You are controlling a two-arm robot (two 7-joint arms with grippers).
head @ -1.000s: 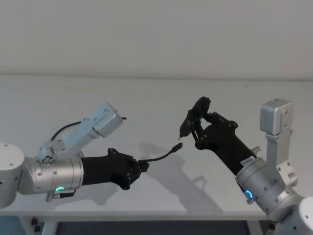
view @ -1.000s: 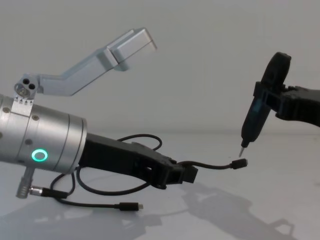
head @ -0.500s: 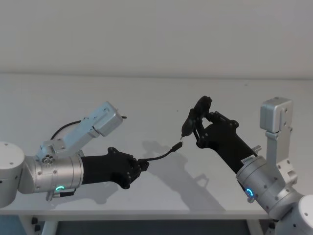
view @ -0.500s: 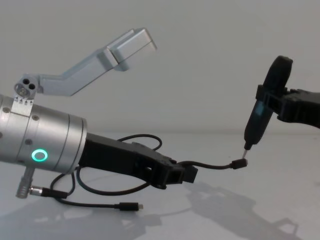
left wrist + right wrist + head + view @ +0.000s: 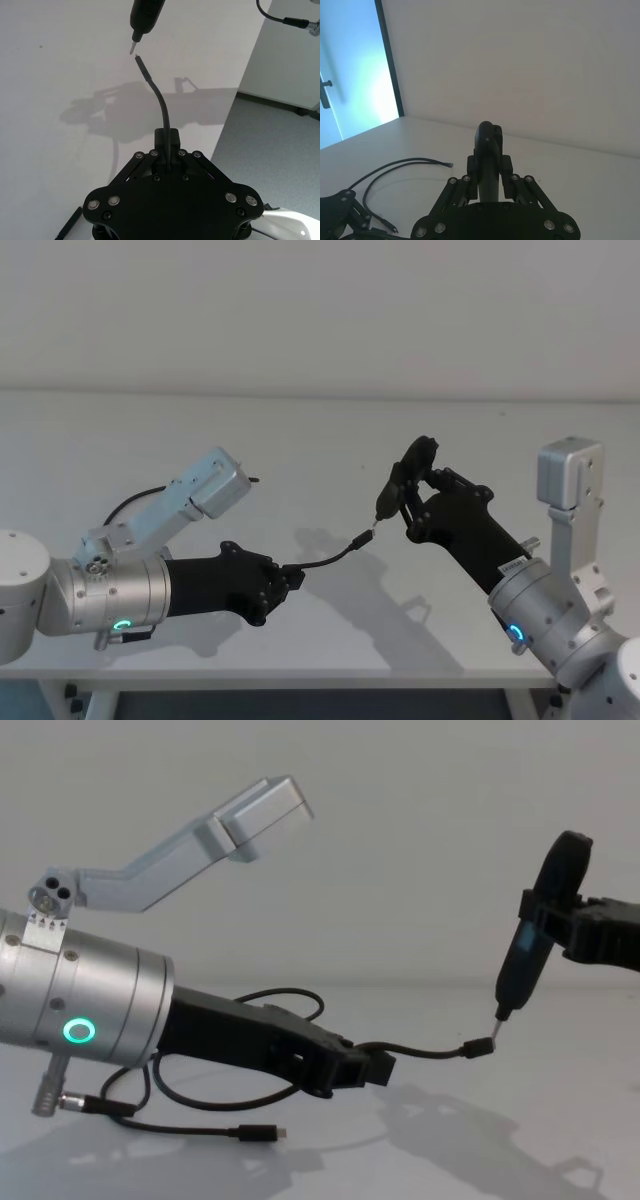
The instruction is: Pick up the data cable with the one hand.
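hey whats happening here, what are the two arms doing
The left gripper is shut on a black data cable, holding one end up off the white table so its plug sticks out toward the right arm. The rest of the cable trails in loops on the table behind it. The right gripper is shut on a dark pen-like tool, tip pointing down just above the held plug. Tip and plug are close but do not touch.

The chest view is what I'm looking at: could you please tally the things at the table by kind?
Data cable: 1, one end held in the left gripper, the rest looped on the table
Pen-like pointed tool: 1, held in the right gripper
Grippers: 2
Total: 4
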